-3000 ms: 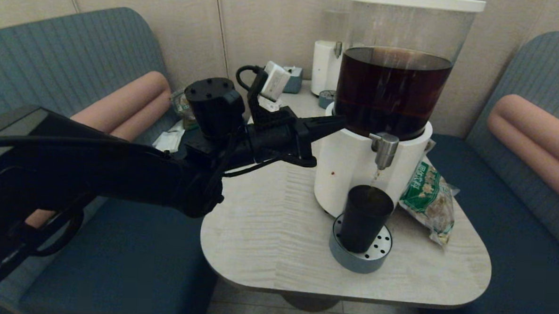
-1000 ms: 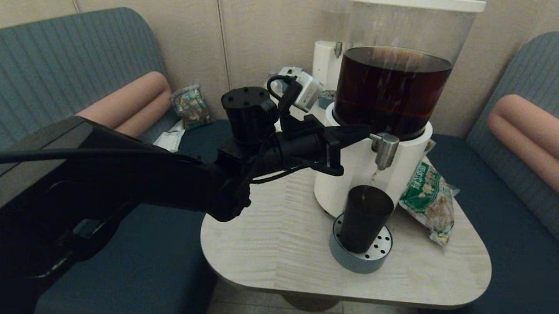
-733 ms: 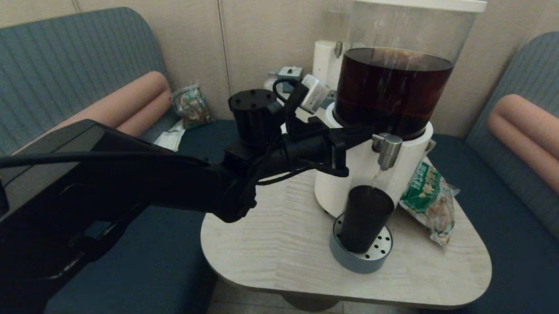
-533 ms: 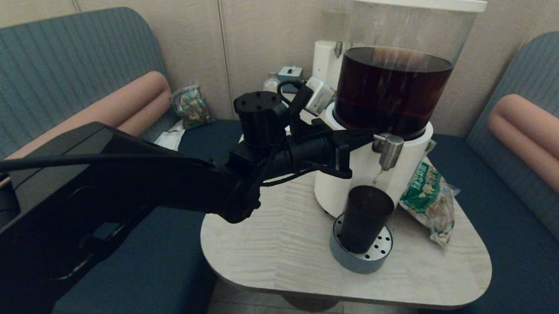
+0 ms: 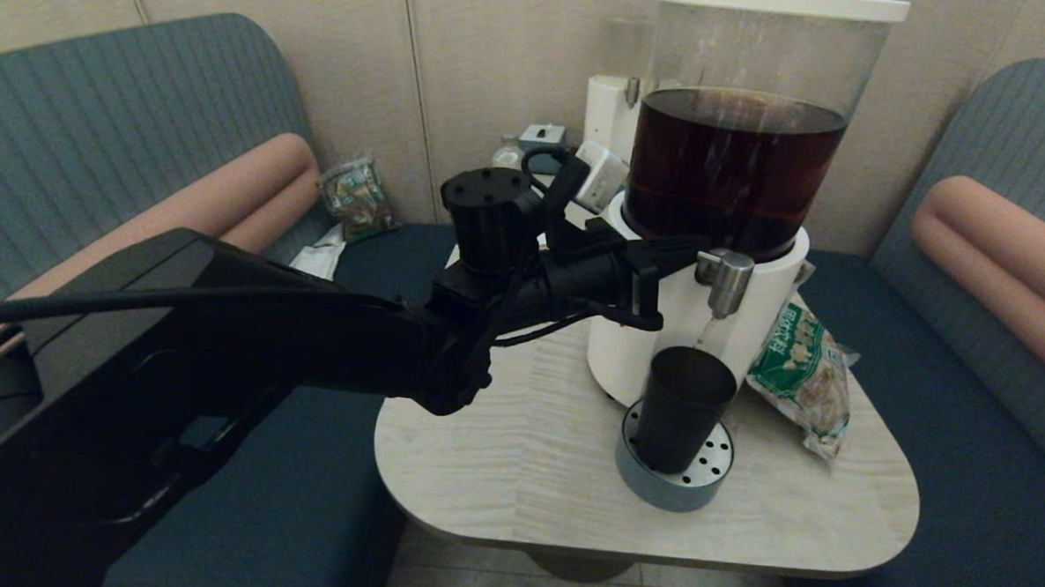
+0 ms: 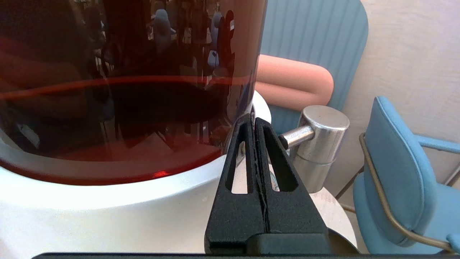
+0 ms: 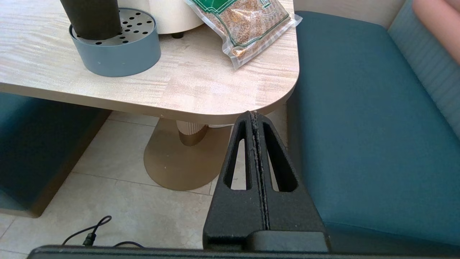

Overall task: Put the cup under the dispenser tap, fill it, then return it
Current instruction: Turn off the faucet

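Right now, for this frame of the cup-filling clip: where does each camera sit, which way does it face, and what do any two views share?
Head view: high on the robot, facing forward and down at the table; the left arm reaches across, left gripper beside the dispenser tap.
Left wrist view: behind the shut fingers, facing the tap and the tank of dark drink.
Right wrist view: low off the table's edge, right gripper shut, facing floor and bench.
Shared: head and right wrist views both show the cup on the drip tray.
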### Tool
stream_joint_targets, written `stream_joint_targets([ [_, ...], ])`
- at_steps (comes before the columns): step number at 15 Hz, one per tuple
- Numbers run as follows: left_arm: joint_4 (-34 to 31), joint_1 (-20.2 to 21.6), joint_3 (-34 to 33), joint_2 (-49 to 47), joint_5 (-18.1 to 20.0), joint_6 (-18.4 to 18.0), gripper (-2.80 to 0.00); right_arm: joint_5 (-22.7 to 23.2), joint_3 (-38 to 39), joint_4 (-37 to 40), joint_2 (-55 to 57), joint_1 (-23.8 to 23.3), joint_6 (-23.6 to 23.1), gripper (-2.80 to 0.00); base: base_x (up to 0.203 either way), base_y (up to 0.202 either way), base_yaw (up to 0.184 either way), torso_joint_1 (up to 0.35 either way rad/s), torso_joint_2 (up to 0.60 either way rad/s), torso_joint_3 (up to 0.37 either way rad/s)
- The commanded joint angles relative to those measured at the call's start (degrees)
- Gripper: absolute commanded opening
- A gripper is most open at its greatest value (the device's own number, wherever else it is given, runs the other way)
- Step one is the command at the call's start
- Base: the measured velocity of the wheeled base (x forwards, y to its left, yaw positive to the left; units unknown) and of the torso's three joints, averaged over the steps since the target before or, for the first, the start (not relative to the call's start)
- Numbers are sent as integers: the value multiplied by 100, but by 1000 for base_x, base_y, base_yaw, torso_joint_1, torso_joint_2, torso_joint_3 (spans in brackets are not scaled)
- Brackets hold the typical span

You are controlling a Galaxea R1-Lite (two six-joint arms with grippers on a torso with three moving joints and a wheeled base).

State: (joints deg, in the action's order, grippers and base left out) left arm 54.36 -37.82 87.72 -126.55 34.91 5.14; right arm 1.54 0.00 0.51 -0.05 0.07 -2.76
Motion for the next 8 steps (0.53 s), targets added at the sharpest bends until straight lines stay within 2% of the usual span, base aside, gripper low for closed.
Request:
stream_joint_targets([
  [1,31,69,-180,341,14,4,-280,5,0,2,5,1,-6,-280,0,0,0,0,0,0],
  [6,79,244,-798,923,10,5,-280,5,0,2,5,1,-6,-280,0,0,0,0,0,0],
  [8,388,229,-1007,949,31,101,-280,5,0,2,5,1,-6,-280,0,0,0,0,0,0],
])
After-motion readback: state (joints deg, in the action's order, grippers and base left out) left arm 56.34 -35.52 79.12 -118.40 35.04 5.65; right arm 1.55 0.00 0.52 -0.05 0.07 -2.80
